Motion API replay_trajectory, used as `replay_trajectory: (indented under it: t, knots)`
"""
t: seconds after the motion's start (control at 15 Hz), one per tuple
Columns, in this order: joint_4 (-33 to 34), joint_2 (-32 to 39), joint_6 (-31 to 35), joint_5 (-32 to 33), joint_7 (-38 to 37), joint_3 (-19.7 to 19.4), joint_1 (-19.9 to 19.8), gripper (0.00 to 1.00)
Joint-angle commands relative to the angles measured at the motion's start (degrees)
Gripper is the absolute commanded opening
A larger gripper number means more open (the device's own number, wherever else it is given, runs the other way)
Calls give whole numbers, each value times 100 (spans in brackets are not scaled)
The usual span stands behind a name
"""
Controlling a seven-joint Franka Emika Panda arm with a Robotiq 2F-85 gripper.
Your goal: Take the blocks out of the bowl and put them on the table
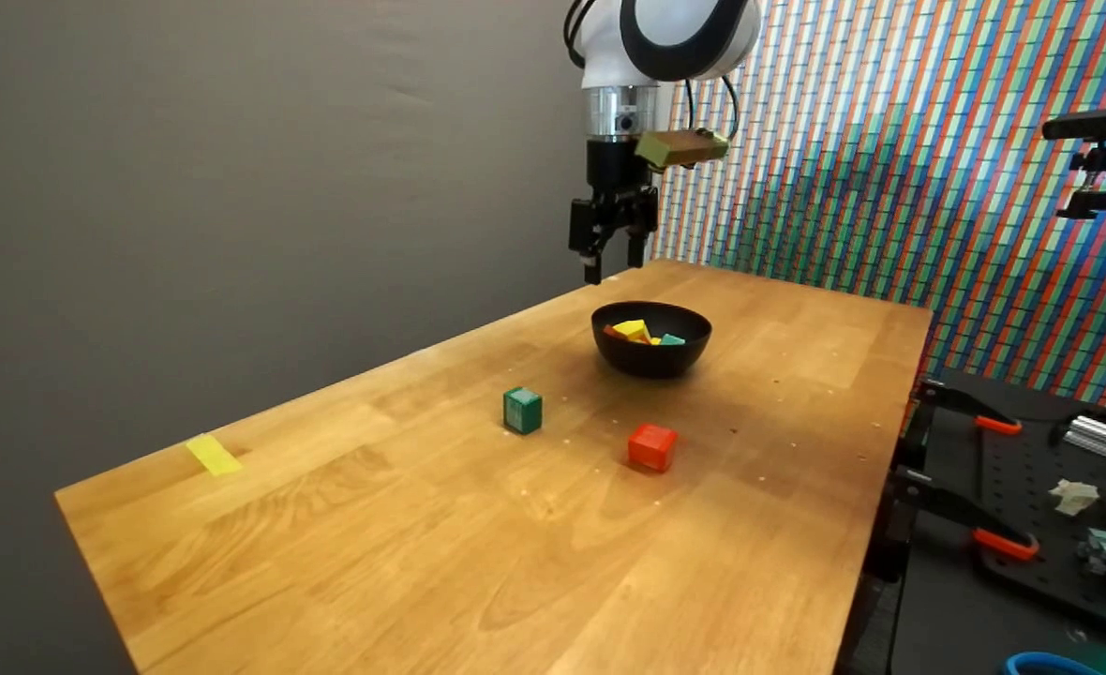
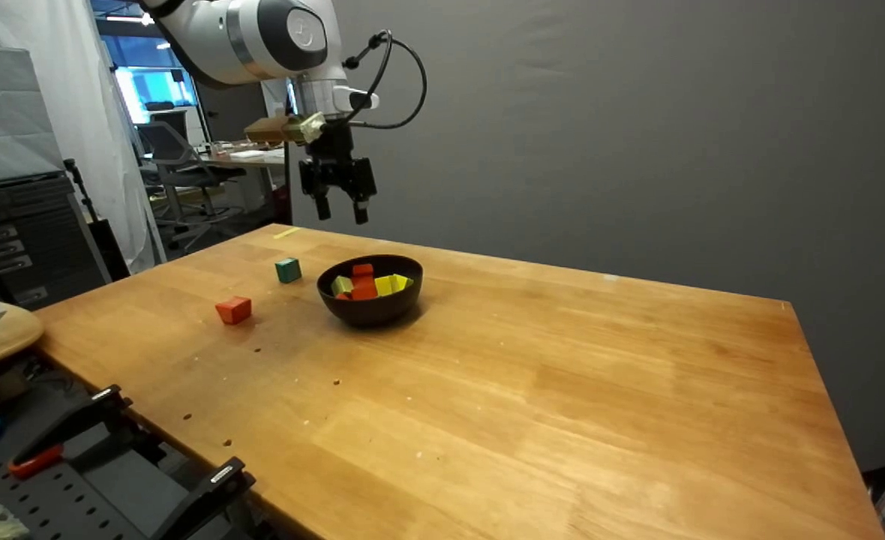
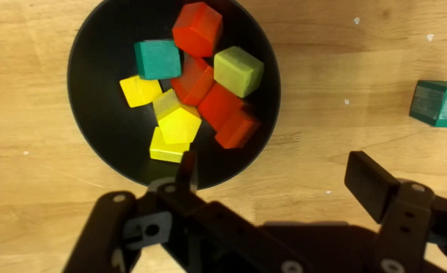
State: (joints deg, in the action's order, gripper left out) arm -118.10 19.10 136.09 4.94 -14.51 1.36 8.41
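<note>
Can see a grey wall (image 2: pixel 637 150) behind the gripper (image 2: pixel 342 214) in both exterior views. Also see a flat yellow strip (image 1: pixel 214 454), lower than the gripper and well apart from it. Right of the gripper in an exterior view, find a colourful striped backdrop (image 1: pixel 890 169) and a bracketed black bar (image 1: pixel 1098 124); right and lower, notice orange-handled clamps (image 1: pixel 956 508), a crumpled pale scrap (image 1: pixel 1074 497) and a blue rim (image 1: pixel 1045 659). Left of the gripper in an exterior view, make out a white curtain (image 2: pixel 67 82), an office chair (image 2: pixel 166 146) and a drawer cabinet (image 2: pixel 9 236); left and lower, spot a round wooden board (image 2: pixel 19 331).
</note>
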Motion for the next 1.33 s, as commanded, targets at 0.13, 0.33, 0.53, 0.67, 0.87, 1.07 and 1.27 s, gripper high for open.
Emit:
replay_trajectory:
  t: [0.13, 0.33, 0.53, 0.67, 0.87, 1.07, 1.27]
  knots:
    - [100, 267, 141, 39, -298, -13, 92, 100]
    - [65, 397, 140, -86, -847, -277, -42, 100]
    - [19, 495, 217, -347, -1144, -487, -270, 100]
    - [46, 603, 349, -684, -1057, -496, -469, 100]
    - [178, 887, 491, -969, -987, -474, -611, 100]
    - [321, 1220, 719, -1000, -1065, -538, -563, 100]
    - [432, 1438, 847, -984, -1080, -555, -517, 100]
